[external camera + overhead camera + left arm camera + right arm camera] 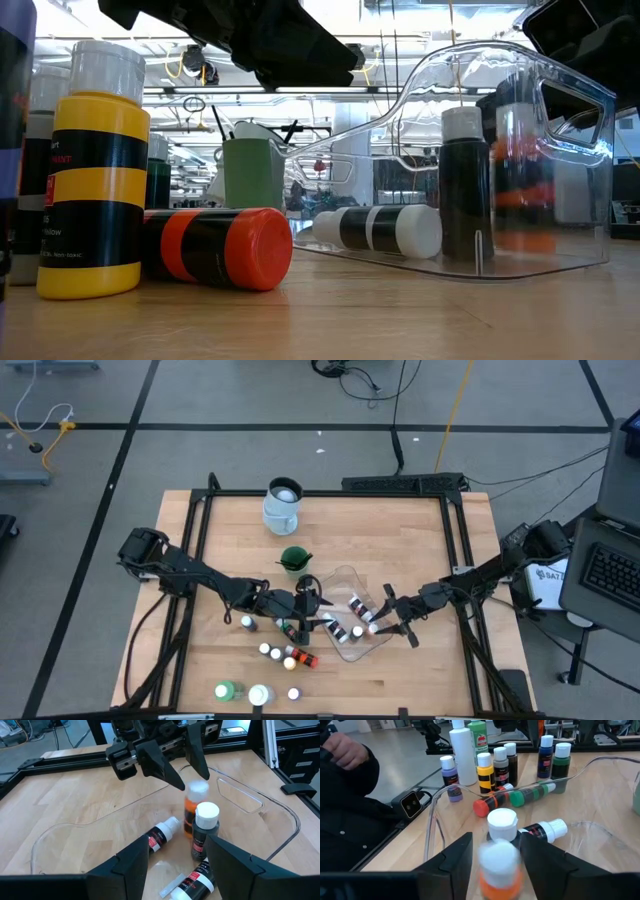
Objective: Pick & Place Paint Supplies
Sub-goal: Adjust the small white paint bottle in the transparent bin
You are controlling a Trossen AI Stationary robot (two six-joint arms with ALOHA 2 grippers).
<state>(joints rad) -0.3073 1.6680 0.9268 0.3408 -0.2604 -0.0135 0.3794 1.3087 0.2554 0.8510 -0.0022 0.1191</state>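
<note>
Clear plastic tub [352,610] is lying near the tabletop's front middle, holding several bottles. Right gripper [385,622] is hanging inside it, fingers spread around an upright orange bottle [192,805]; best lifting straight away, avoiding a knock. Left gripper [308,610] is hovering at the tub's opposite rim, fingers apart, holding nothing.
</note>
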